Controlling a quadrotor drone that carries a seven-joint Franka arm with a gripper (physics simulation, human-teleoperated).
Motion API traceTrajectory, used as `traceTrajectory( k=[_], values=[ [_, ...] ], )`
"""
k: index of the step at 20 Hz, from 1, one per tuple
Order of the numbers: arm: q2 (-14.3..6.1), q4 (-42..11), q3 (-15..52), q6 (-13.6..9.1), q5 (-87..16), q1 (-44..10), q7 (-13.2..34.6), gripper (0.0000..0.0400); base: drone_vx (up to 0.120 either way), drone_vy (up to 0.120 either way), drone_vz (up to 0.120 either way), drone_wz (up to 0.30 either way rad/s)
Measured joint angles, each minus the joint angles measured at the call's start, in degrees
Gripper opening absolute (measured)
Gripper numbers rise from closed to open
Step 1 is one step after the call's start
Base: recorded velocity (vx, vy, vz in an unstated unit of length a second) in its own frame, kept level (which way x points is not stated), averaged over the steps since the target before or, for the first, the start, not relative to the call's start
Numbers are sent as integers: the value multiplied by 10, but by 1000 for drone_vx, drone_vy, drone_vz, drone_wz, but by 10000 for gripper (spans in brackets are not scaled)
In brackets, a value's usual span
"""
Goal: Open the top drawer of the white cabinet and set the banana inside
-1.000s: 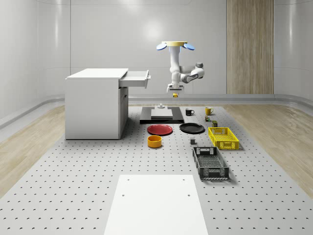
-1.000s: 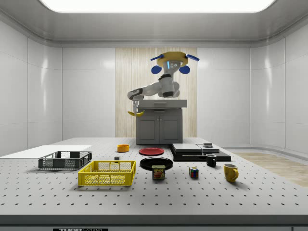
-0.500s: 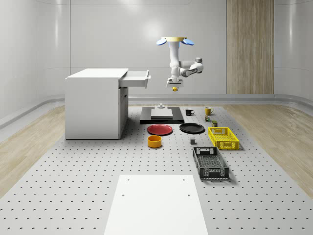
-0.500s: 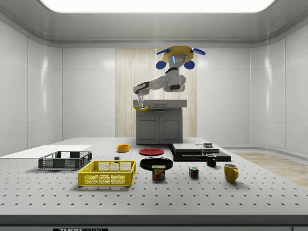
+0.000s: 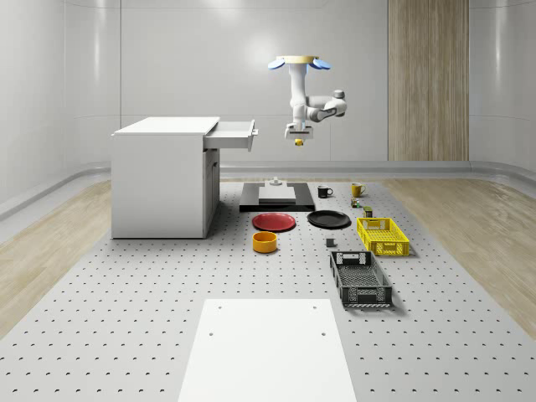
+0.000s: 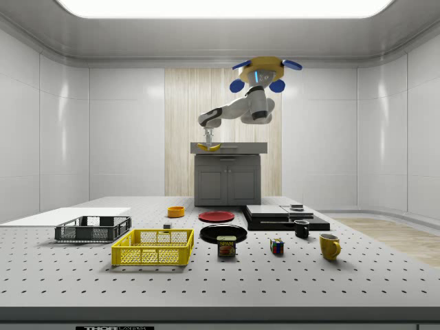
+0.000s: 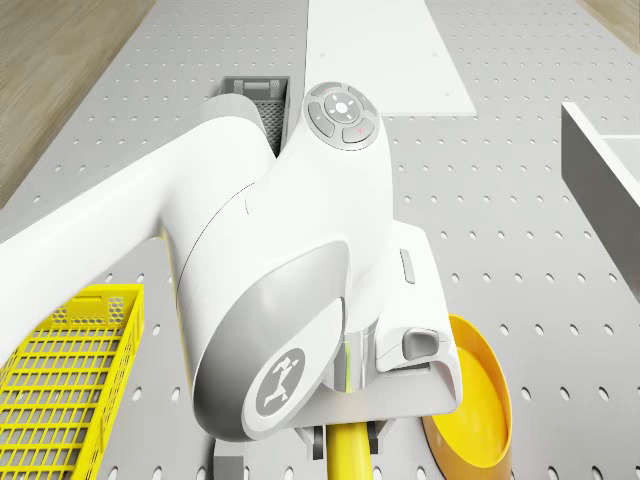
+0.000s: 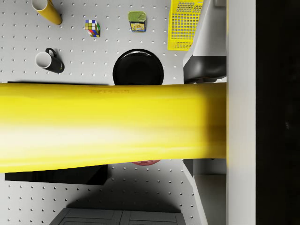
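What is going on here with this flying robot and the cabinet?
The drone hovers in mid-air above the table, to the whole-scene view's right of the white cabinet. Its tool holds the banana at about the height of the top drawer, which already stands open. The banana is not yet over the drawer, so carrying it across and dropping it in remains.

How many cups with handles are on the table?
2. A small black mug stands beside the black slab, and a yellow mug stands past it, toward the whole-scene view's right. Both sit at the table's far end. Others could hide behind things.
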Motion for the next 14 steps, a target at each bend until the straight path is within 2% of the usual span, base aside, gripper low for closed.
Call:
traceTrajectory(
  k=[14],
  values=[
    [0,0,0,0,0,0,0,190,-120,0,120,0]
  ],
)
